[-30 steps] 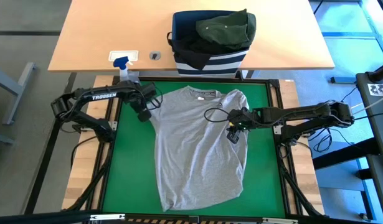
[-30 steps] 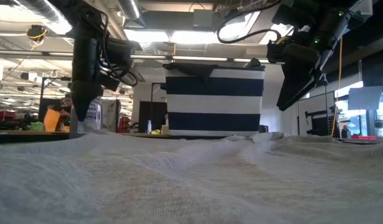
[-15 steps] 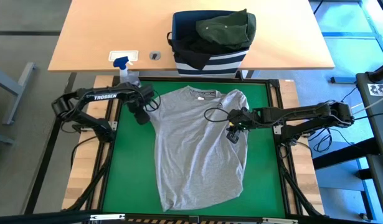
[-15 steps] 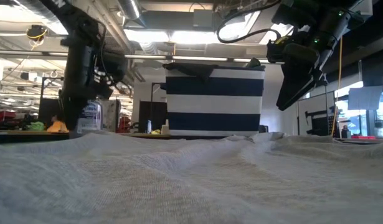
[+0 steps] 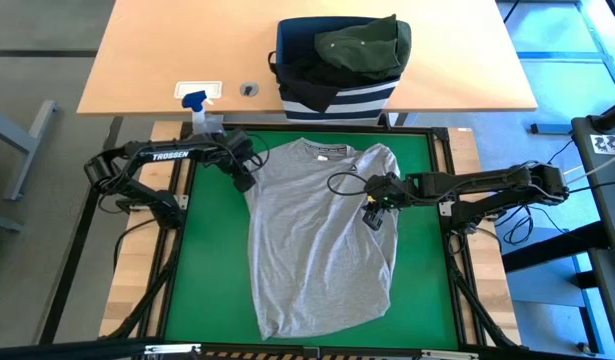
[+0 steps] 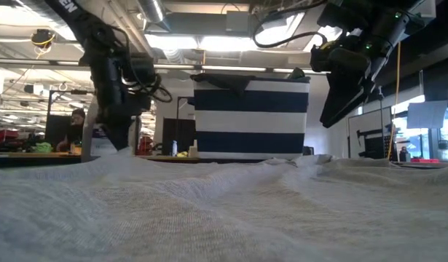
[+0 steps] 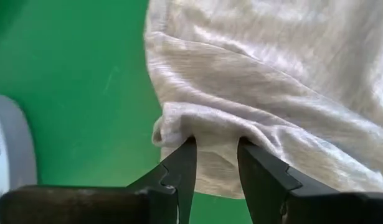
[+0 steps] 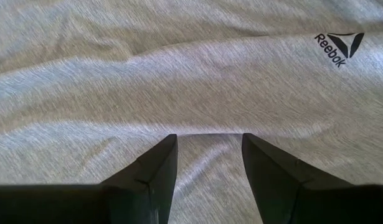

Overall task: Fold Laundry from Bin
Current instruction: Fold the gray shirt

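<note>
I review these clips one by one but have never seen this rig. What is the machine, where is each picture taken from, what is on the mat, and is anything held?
It is a robot with two dark arms, each ending in two-fingered jaws. One picture looks straight down, one looks level across the table, and two come from cameras on the wrists.

A grey T-shirt lies spread on the green mat. Behind it, on the wooden table, stands a striped bin with dark and olive clothes still in it.

The left gripper is at the shirt's left sleeve; its jaws stand either side of a fold of cloth there, but I cannot tell if they pinch it. The right gripper is above the shirt's right side, jaws open, holding nothing.
</note>
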`<move>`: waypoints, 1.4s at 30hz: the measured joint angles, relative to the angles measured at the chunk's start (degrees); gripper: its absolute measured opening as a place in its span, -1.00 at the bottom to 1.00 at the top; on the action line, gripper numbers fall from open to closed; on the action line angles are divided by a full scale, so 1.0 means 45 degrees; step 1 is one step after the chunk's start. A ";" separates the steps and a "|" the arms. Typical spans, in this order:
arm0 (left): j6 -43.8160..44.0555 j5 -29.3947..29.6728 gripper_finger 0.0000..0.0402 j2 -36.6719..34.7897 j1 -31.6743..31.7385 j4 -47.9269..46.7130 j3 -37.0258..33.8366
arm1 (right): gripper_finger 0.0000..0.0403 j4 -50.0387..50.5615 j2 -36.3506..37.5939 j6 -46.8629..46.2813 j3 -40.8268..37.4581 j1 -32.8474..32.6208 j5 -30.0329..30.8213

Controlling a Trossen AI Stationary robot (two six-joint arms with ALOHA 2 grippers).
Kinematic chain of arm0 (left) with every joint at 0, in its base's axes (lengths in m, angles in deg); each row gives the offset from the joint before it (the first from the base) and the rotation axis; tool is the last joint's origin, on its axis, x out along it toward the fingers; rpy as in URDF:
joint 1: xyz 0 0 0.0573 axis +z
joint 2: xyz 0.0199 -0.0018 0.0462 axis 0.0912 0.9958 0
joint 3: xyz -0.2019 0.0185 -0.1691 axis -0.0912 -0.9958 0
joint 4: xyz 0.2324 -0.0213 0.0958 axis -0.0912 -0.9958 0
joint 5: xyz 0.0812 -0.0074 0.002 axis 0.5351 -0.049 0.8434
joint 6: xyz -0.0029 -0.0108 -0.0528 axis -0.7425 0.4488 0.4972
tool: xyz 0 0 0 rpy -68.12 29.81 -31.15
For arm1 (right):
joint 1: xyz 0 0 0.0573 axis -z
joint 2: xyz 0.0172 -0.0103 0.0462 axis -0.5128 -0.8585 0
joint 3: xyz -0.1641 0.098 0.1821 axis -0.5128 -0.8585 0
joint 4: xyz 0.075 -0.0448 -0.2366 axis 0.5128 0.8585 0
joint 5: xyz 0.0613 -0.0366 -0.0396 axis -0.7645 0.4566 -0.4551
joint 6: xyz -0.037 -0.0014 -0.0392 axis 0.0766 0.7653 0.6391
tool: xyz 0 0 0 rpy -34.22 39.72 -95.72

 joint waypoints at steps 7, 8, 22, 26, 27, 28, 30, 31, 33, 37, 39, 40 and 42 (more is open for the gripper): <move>-0.0117 -0.0026 -0.46 0.0000 0.0186 -0.0646 -0.0527 | -0.11 0.0024 0.0000 -0.0044 0.0000 0.0001 0.0001; -0.0113 -0.0026 -0.46 0.0000 0.0186 -0.0628 -0.0607 | -0.11 0.0029 0.0000 -0.0044 0.0000 0.0000 0.0001; 0.0089 0.0410 -0.46 -0.0032 0.0246 0.1436 -0.1785 | -0.11 0.0063 0.0000 -0.0044 0.0000 0.0002 -0.0004; 0.0920 0.1054 -0.46 -0.0054 0.0442 -0.0429 -0.1710 | -0.11 0.0444 0.0000 -0.0041 0.0000 0.0002 -0.0004; 0.1400 0.1174 -0.46 -0.0054 0.0458 -0.0750 -0.1589 | -0.11 0.0653 0.0000 -0.0031 0.0000 0.0001 -0.0004; 0.1761 0.1212 -0.46 -0.0018 0.0458 -0.1332 -0.1350 | -0.11 0.0883 0.0000 -0.0013 0.0000 0.0000 -0.0004; 0.1932 0.1385 -0.46 0.0049 0.0393 -0.1940 -0.0923 | -0.11 0.1416 0.0000 -0.0010 0.0000 0.0005 -0.0007; 0.1933 0.1455 -0.46 0.0047 0.0315 -0.2189 -0.0651 | -0.11 0.1658 0.0000 -0.0005 0.0000 0.0005 -0.0004; 0.1714 0.1766 -0.46 0.0045 0.0254 -0.2422 -0.0093 | -0.11 0.2116 0.0000 0.0016 0.0000 0.0003 -0.0004; 0.1254 0.2161 -0.46 0.0463 0.0531 -0.3678 0.0137 | -0.11 0.2878 -0.0001 0.0203 0.0000 0.0001 -0.0009; 0.1266 0.1739 -0.46 0.0764 0.0676 -0.3966 0.0161 | -0.11 0.3066 0.0000 0.0322 0.0000 0.0005 0.0006; 0.1291 0.1526 -0.46 0.0831 0.0706 -0.4085 0.0161 | -0.11 0.3141 -0.0005 0.0339 0.0000 0.0000 0.0010; 0.1538 0.0998 -0.46 0.0804 0.0676 -0.4112 0.0161 | -0.11 0.3094 -0.0005 0.0335 0.0000 0.0005 0.0037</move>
